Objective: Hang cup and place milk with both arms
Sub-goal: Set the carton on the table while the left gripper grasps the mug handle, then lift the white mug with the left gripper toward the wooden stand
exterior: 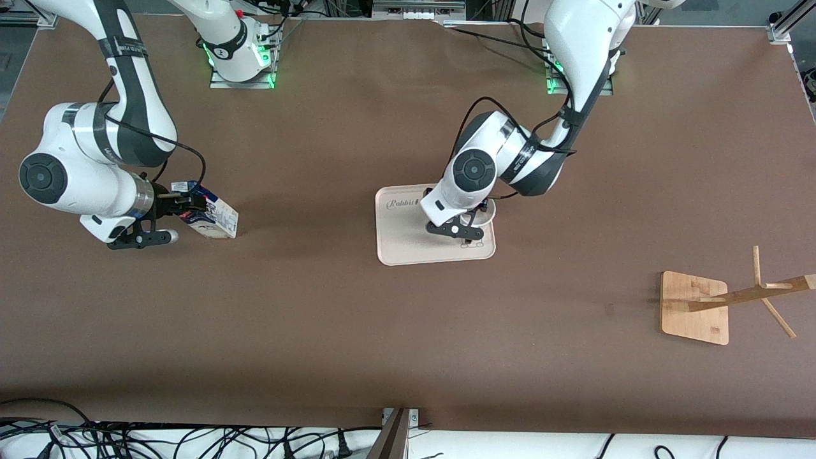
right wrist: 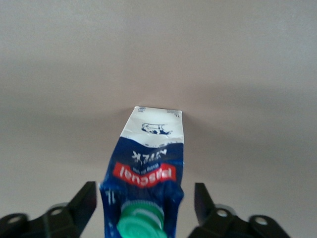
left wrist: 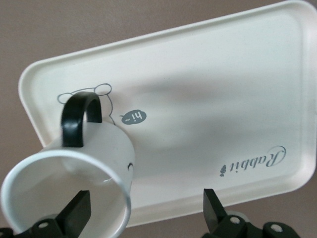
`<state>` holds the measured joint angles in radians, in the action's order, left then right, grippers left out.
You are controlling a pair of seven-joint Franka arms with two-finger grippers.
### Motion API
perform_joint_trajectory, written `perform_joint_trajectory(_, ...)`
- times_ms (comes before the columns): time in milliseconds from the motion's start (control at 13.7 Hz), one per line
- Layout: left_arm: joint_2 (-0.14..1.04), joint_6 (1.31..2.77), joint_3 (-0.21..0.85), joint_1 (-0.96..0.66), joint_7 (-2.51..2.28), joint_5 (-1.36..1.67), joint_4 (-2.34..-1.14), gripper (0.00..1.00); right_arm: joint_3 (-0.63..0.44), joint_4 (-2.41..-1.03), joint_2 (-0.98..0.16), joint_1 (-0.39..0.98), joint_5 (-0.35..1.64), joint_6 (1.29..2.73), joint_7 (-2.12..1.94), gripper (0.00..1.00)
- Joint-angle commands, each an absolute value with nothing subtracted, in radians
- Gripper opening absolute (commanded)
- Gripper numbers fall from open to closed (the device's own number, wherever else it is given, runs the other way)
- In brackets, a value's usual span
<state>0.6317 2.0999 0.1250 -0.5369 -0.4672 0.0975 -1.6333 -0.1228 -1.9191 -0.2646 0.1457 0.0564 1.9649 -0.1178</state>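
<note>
The milk, a blue-and-white carton with a green cap, stands upright on the table at the right arm's end. In the right wrist view the milk points its cap at the camera. My right gripper is open with a finger on each side of the carton's top and a gap at both. The cup stands upright on the cream tray. In the left wrist view the cup has its black handle up. My left gripper is open and straddles the cup's wall, one finger inside the mouth.
A wooden cup rack with a square base and slanting pegs stands toward the left arm's end, nearer the front camera than the tray. The tray carries a "Rabbit" print. Cables lie along the table's front edge.
</note>
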Motion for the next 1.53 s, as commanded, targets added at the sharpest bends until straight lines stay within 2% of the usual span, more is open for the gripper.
perform_joint_trajectory(0, 0.640, 2.115, 0.120, -0.537, -0.411, 0.091, -1.643, 0.62, -0.114, -1.885, -0.200, 0.127, 0.052, 1.889, -0.123, 1.00)
perform_joint_trajectory(146, 0.638, 2.109, 0.115, -0.532, -0.371, 0.091, -1.652, 0.09, -0.117, -1.847, -0.146, 0.106, 0.055, 1.847, -0.123, 1.00)
perform_joint_trajectory(219, 0.637, 2.106, 0.112, -0.529, -0.370, 0.091, -1.652, 0.00, -0.117, -1.841, -0.128, 0.097, 0.064, 1.847, -0.123, 1.00)
perform_joint_trajectory(438, 0.617, 2.080, 0.106, -0.519, -0.371, 0.092, -1.652, 0.00, -0.115, -1.748, -0.097, 0.087, 0.051, 1.824, -0.124, 1.00)
perform_joint_trajectory(802, 0.539, 1.993, 0.106, -0.462, -0.377, 0.092, -1.646, 0.00, -0.120, -1.669, -0.063, 0.068, 0.064, 1.680, -0.129, 1.00)
perform_joint_trajectory(1167, 0.361, 1.855, 0.103, -0.207, -0.117, 0.095, -1.620, 0.00, -0.120, -1.605, -0.022, 0.019, 0.051, 1.601, -0.135, 1.00)
perform_joint_trajectory(1458, 0.296, 1.798, -0.049, -0.167, -0.029, 0.094, -1.530, 0.00, -0.120, -1.598, 0.012, 0.002, 0.049, 1.556, -0.127, 1.00)
